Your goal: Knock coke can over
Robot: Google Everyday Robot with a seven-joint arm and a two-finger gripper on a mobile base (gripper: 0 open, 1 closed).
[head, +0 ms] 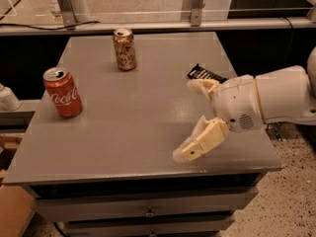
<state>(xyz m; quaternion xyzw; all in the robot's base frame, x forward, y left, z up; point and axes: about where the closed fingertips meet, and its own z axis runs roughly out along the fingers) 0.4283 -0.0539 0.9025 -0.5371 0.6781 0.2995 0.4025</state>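
The red coke can point(62, 92) with white script stands upright near the left edge of the grey table point(133, 127). My gripper point(190, 120) reaches in from the right over the table's right half, well to the right of the can. Its two cream fingers are spread wide apart, one up near a dark wrapper and one low toward the front edge, with nothing between them.
A bronze-brown can point(124, 49) stands upright at the back of the table. A dark snack wrapper point(202, 74) lies at the right, partly behind my gripper. Drawers sit under the tabletop. A cardboard box point(12, 216) is on the floor at lower left.
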